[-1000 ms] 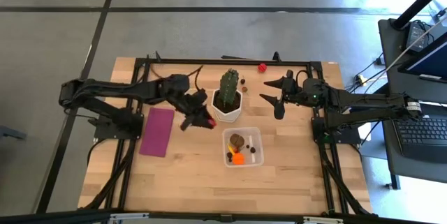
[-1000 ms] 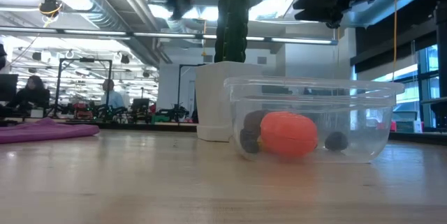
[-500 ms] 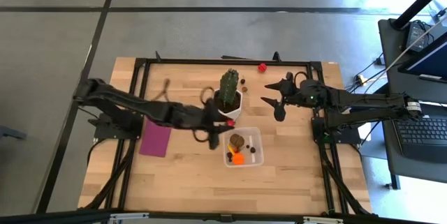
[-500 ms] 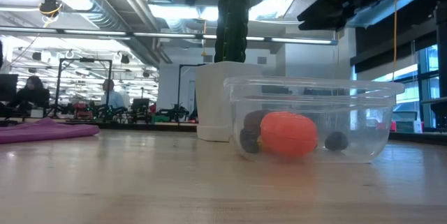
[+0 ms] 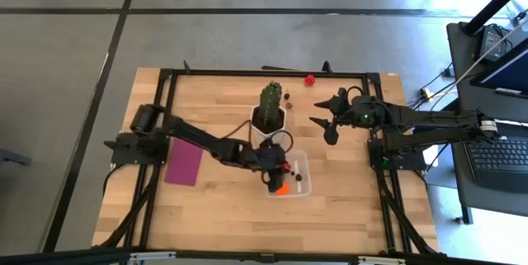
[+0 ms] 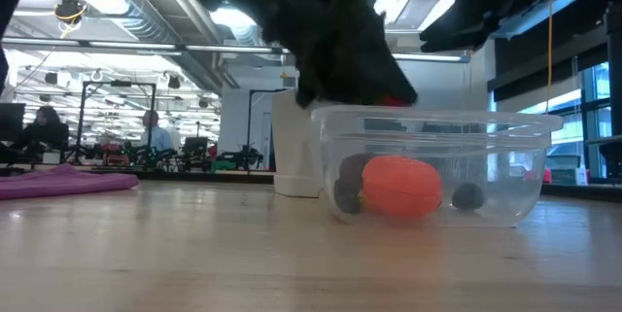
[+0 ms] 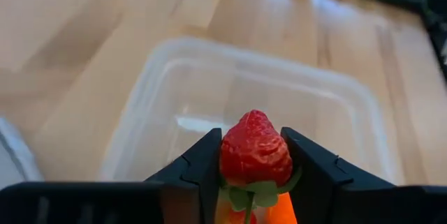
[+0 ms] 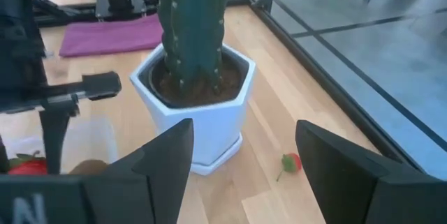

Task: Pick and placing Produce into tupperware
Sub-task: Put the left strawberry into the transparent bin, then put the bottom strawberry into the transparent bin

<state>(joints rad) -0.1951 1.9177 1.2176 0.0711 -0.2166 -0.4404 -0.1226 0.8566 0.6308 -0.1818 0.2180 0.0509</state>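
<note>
The tupperware (image 5: 299,184) is a clear low square container on the wood table, next to the white cactus pot (image 5: 269,123). It holds an orange piece (image 6: 401,186) and dark pieces (image 6: 345,193). My left gripper (image 5: 282,166) hangs over the tupperware's rim (image 7: 209,51), shut on a red strawberry (image 7: 255,151). My right gripper (image 5: 324,118) waits open in the air to the right of the cactus (image 8: 192,21). Loose produce lies on the table's far side: a red piece (image 5: 309,79) and dark bits (image 5: 287,96). My left gripper pinches the strawberry between its two fingers (image 7: 208,162), one on each side of its broad leafy end (image 7: 253,190), with the pointed tip (image 7: 255,116) sticking out past the fingertips. The strawberry is lifted clear, just above the tupperware's opening (image 6: 394,101).
A flat magenta rectangle (image 5: 185,163) lies to the left of the pot. A black frame (image 5: 247,73) runs around the table. A small red piece (image 8: 290,161) lies beside the pot in the right wrist view. Bare wood lies toward the near edge (image 5: 247,224).
My left gripper has swung from beside the magenta rectangle toward the table's right, passing the pot, and has come down over the tupperware, carrying the red strawberry the whole way. My right gripper has stayed about where it was.
</note>
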